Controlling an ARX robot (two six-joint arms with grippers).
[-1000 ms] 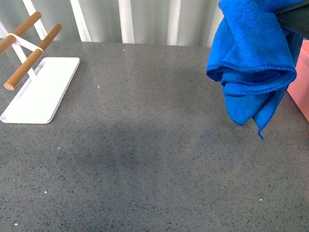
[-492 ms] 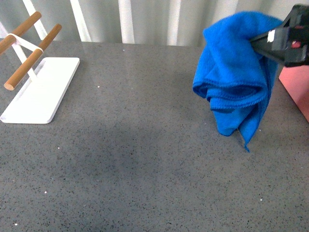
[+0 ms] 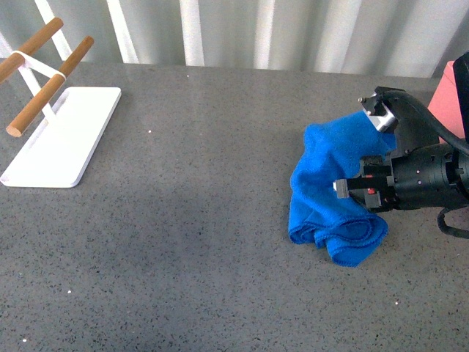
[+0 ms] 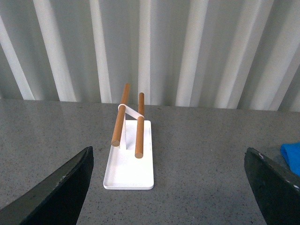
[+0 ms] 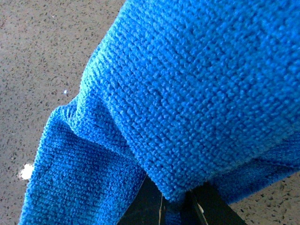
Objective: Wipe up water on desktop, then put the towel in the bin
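The bright blue towel (image 3: pixel 330 198) lies bunched on the dark grey speckled desktop (image 3: pixel 205 220) at the right, its lower folds resting on the surface. My right gripper (image 3: pixel 350 188) is shut on the towel and holds its upper fold low over the desktop. In the right wrist view the towel (image 5: pixel 187 93) fills the picture, with the shut black fingertips (image 5: pixel 150 206) under its fold. A corner of the pink bin (image 3: pixel 448 103) shows at the right edge. My left gripper (image 4: pixel 173 187) is open and empty above the desktop (image 4: pixel 197 154), facing the white tray.
A flat white tray (image 3: pixel 58 139) with two wooden rods (image 3: pixel 47 84) stands at the left of the desktop; it also shows in the left wrist view (image 4: pixel 129 161). A white corrugated wall (image 3: pixel 242 33) runs behind the desktop's far edge.
My right gripper has come down and a little left with the towel, from hanging high at the upper right to resting its folds on the desktop.
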